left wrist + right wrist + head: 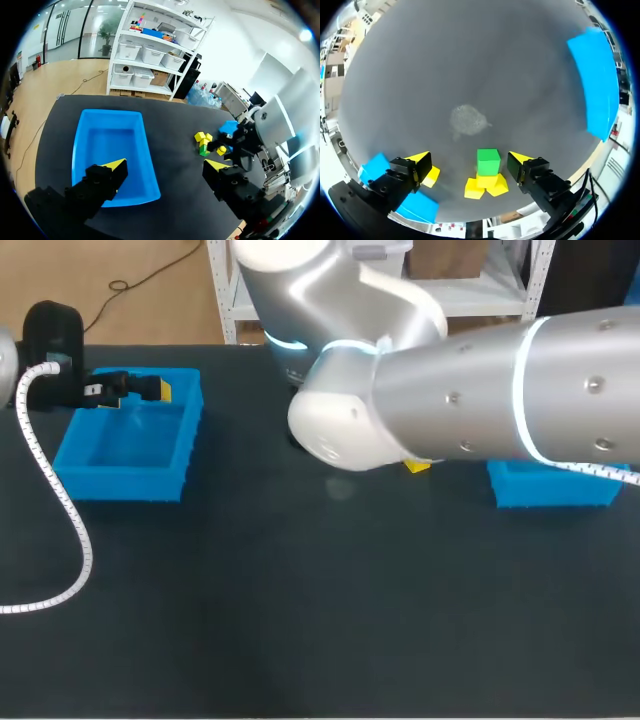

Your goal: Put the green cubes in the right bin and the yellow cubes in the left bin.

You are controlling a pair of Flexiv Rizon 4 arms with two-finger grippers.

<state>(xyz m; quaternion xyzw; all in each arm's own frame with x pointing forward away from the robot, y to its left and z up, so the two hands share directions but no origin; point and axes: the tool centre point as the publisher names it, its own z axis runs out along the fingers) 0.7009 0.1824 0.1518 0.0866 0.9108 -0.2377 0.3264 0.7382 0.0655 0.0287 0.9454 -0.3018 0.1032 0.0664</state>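
Note:
A green cube (488,161) lies on the dark table between the open fingers of my right gripper (470,161), touching two yellow cubes (485,185); a third yellow cube (431,176) lies beside one finger. In the head view my right arm hides this cluster except one yellow cube (417,467). My left gripper (140,390) hangs open and empty over the far side of the left bin (125,483). In the left wrist view the left gripper (165,165) looks down on the empty left bin (112,150), with the cube cluster (203,142) off to the side.
The right bin (550,490) stands at the table's right, mostly hidden under my right arm, and its blue wall (377,166) shows behind a right finger. The left bin (592,80) is far across the table. A white coiled cable (60,500) trails from the left arm.

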